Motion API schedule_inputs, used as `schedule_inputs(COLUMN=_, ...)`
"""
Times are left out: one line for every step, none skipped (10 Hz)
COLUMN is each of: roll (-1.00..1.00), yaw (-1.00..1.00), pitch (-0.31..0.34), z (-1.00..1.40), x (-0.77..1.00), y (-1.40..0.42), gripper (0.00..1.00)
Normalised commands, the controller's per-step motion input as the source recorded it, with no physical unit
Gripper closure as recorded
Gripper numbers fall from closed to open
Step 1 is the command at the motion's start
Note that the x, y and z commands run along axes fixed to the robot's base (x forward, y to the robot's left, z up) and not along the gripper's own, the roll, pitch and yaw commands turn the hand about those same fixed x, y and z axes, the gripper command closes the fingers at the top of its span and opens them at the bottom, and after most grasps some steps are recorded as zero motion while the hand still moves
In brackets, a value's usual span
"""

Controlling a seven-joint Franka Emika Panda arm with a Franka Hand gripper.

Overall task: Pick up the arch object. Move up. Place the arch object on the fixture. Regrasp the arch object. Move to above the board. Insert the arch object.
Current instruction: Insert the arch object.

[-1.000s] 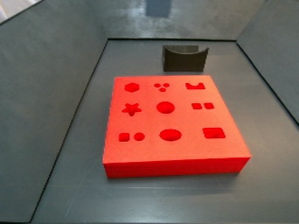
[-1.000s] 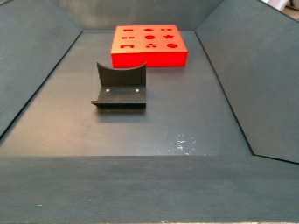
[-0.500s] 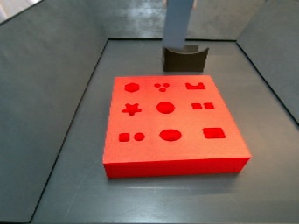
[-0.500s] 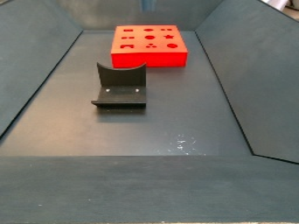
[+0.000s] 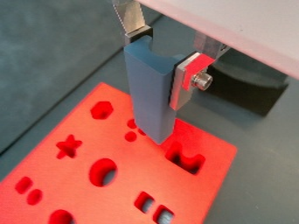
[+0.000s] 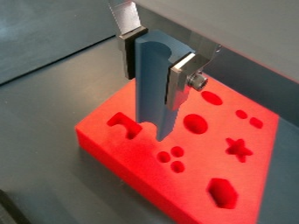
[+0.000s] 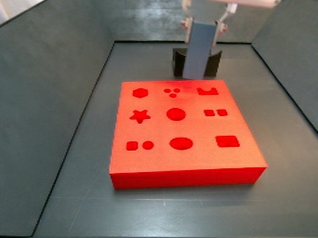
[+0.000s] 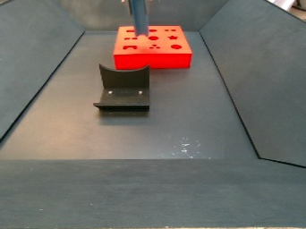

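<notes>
- While the gripper (image 5: 162, 63) hangs over the board (image 5: 82, 179), its two silver finger plates are clamped on the arch object (image 5: 149, 92), one plate on each flat side.
- Arch object is held upright, long axis vertical, upper end between the fingers (image 6: 126, 33), lower end pointing down at the board.
- In both wrist views the block's lower end sits beside the arch-shaped cut-out (image 6: 126, 127); cannot tell whether it touches the red surface or hangs just above it.
- Same grasp in the second wrist view: gripper (image 6: 156, 51), arch object (image 6: 156, 83), board (image 6: 222, 162) underneath.
- Visible board holes in a wrist view: hexagon (image 5: 103, 109), star (image 5: 69, 146), oval (image 5: 103, 174).
- In a side view the arch object (image 7: 200, 48) is a blue-grey vertical bar at the far edge of the board (image 7: 184, 172), overlapping the fixture (image 7: 184, 65) behind it; gripper (image 7: 205, 11) is at the top, partly cut off.
- In the opposite side view the arch object (image 8: 138, 20) comes down from the top edge onto the near-left part of the board (image 8: 167, 61); gripper body is out of frame there.
- Fixture (image 8: 121, 87) stands on the grey floor, well apart from the board, with nothing on it.
</notes>
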Motion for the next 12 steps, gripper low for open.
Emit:
schedule_inputs(roll=0.00, yaw=0.00, pitch=0.000, z=0.00, x=0.07, y=0.00, gripper=1.00)
schedule_inputs(roll=0.00, yaw=0.01, pitch=0.000, z=0.00, x=-0.01, y=0.00, gripper=1.00)
schedule_inputs(roll=0.15, yaw=0.39, pitch=-0.019, z=-0.03, x=-0.01, y=0.00, gripper=1.00)
schedule_inputs(roll=0.06, yaw=0.79, pitch=-0.110, z=-0.22, x=0.07, y=0.03, gripper=1.00)
schedule_inputs(roll=0.02, yaw=0.94, pitch=-0.121, z=-0.32, x=0.00, y=0.00, gripper=1.00)
schedule_inputs(roll=0.00, yaw=0.91, pitch=-0.121, z=-0.24, x=0.00, y=0.00, gripper=1.00)
schedule_inputs(roll=-0.02, yaw=0.26, pitch=-0.071, z=-0.01, x=0.00, y=0.00, gripper=1.00)
schedule_inputs(roll=0.00, yaw=0.03, pitch=-0.016, z=-0.01, x=0.00, y=-0.02, gripper=1.00)
schedule_inputs(roll=0.00, yaw=0.00, pitch=-0.014, z=0.13, x=0.40, y=0.00, gripper=1.00)
schedule_inputs(roll=0.07, yaw=0.00, pitch=0.000, z=0.60, x=0.61, y=0.15, gripper=1.00)
schedule_inputs(roll=0.06, yaw=0.00, pitch=0.000, z=0.49, x=0.50, y=0.11, gripper=1.00)
schedule_inputs(roll=0.00, yaw=0.00, pitch=0.000, z=0.04, x=0.07, y=0.00, gripper=1.00)
